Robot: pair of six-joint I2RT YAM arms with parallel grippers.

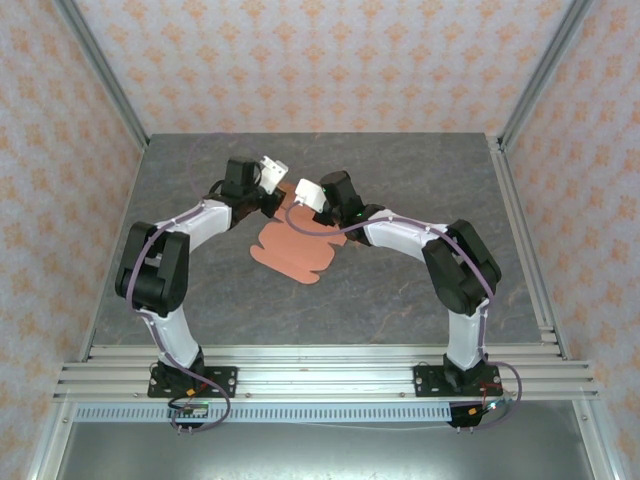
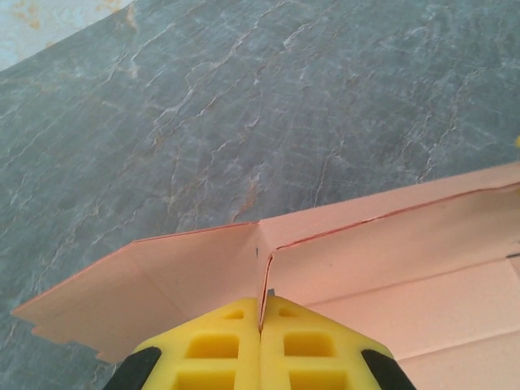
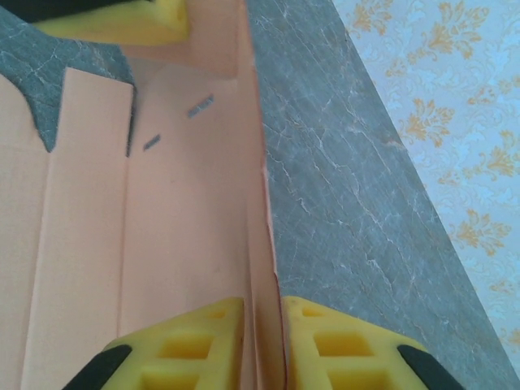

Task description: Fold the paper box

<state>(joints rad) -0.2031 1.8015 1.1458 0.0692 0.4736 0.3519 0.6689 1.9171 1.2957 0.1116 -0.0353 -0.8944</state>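
The paper box [image 1: 292, 250] is a salmon-orange card sheet lying partly folded mid-table, its far edge raised. My left gripper [image 1: 278, 205] sits at the far left corner. In the left wrist view its yellow fingers [image 2: 211, 345] are shut on an upright corner flap of the paper box [image 2: 390, 268], the left gripper [image 2: 262, 315] pinching the thin card edge. My right gripper [image 1: 312, 215] is at the far right side. In the right wrist view the right gripper [image 3: 264, 341] has a raised side wall of the box [image 3: 179, 203] between its slightly open pads, and the left finger [image 3: 114, 20] shows at top left.
The grey marble-patterned table [image 1: 400, 290] stretches around the sheet. Patterned walls [image 1: 320, 60] and metal frame posts [image 1: 525, 90] enclose the back and sides. Rails [image 1: 320, 375] carrying the arm bases run along the near edge.
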